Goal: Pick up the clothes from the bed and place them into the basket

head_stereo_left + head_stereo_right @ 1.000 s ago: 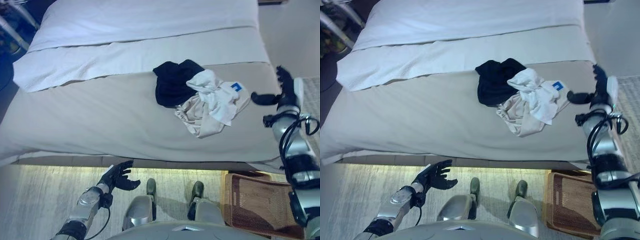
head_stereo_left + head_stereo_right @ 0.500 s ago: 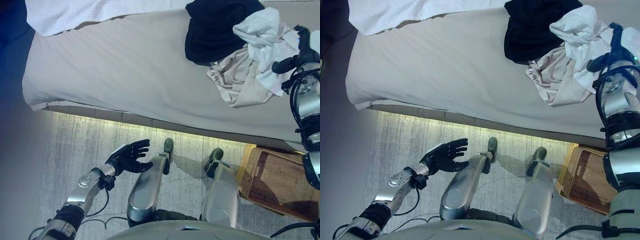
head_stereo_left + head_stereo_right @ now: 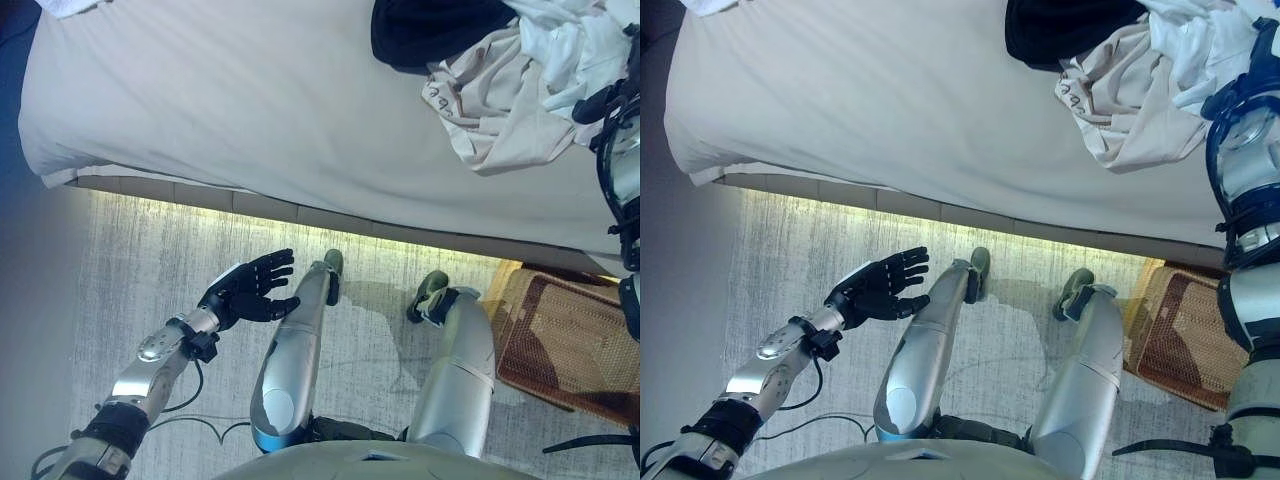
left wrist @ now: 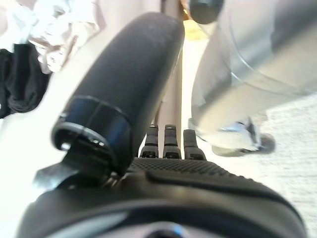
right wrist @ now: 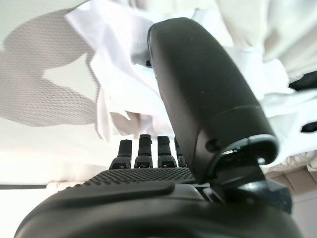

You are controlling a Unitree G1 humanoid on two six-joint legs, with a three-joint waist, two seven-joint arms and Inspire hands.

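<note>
A pile of clothes lies at the bed's near right: a black garment (image 3: pixel 440 30), a beige one (image 3: pixel 500 115) and a white one (image 3: pixel 570 35). My right hand (image 3: pixel 610 98) is at the pile's right edge. In the right wrist view its fingers (image 5: pixel 148 148) are straight and open, with white cloth (image 5: pixel 124 84) just past them; I cannot tell if they touch it. My left hand (image 3: pixel 245 290) hangs open over the floor by the bed's front edge, holding nothing. The wicker basket (image 3: pixel 570 345) stands on the floor at the lower right.
The bed (image 3: pixel 220 100) fills the upper part of the view under a beige cover, with a lit strip along its base. Grey carpet (image 3: pixel 140 260) lies between me and the bed.
The camera has tilted down and closer, so the bed has slid up in view. My right hand has come down to the pile's right edge. The left hand stays open.
</note>
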